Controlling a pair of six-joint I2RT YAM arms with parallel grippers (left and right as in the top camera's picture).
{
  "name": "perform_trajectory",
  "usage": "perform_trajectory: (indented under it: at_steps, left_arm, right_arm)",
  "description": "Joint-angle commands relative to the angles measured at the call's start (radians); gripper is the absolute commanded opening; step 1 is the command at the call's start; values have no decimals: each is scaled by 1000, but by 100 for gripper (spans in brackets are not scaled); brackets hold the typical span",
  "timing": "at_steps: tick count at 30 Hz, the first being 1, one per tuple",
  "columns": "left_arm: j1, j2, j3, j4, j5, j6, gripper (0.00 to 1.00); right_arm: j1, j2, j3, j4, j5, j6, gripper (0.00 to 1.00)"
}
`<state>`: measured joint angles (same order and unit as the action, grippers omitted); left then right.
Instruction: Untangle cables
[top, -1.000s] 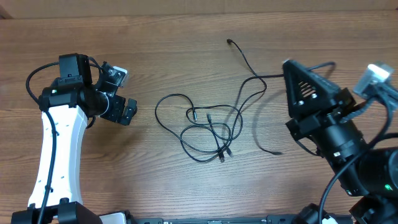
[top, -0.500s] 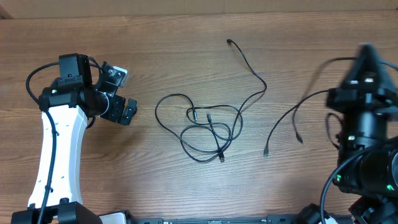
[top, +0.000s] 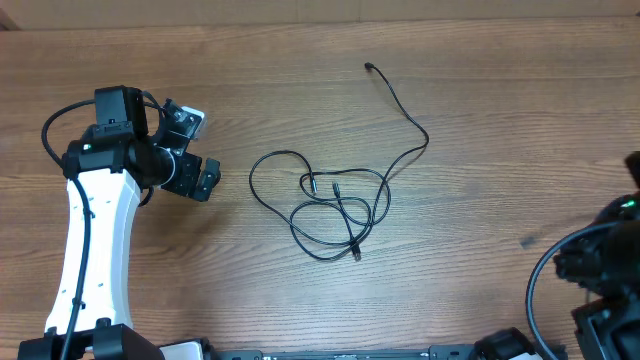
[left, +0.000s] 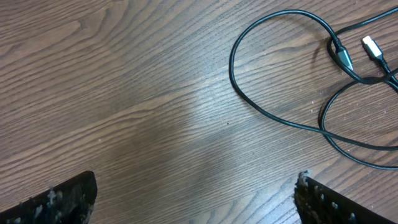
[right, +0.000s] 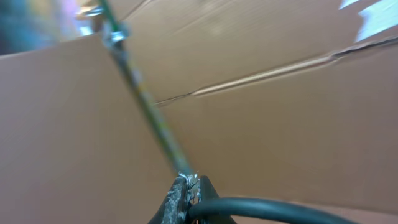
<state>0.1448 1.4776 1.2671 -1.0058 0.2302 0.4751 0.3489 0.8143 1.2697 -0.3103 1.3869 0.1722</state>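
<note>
Two arms, two jobs: right gripper (right: 186, 186) pinched tight on what looks like one blurred cord (right: 146, 112), likely to separate it. The other cables (top: 330, 205) lie looped on the table (top: 500, 120), left gripper (top: 203, 177) spread wide nearby.

Thin black cables (top: 343, 207) tangled, loose loops, table (top: 500, 120) centre; separate cable (right: 148, 112) pinched in right fingers (right: 177, 200).

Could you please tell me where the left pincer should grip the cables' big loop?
Probably the loop, at its leftmost arc, from the left and above: there it lies single on bare table, away from the crossings, nearest the open left pincer.
</note>
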Motion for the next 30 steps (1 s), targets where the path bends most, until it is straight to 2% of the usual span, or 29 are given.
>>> perform_trajectory:
  at_steps: [1, 7, 13, 15, 20, 30]
  left_arm:
    - [5, 6, 11, 1, -2, 16, 100]
    - [5, 6, 11, 1, -2, 16, 100]
    - [5, 6, 11, 0, -2, 16, 100]
    - [5, 6, 11, 1, -2, 16, 100]
    - [5, 6, 11, 1, -2, 16, 100]
    - [5, 6, 11, 1, -2, 16, 100]
  right_arm:
    - [-154, 22, 6, -16, -134, -25, 4]
    - [-424, 133, 6, -48, -247, -24, 4]
    - [-599, 278, 6, -80, -268, -15, 4]
    - [-635, 319, 6, -98, -280, 25, 4]
    - [-747, 428, 5, -181, -483, 189, 4]
    - [-990, 591, 5, -277, -752, 370, 4]
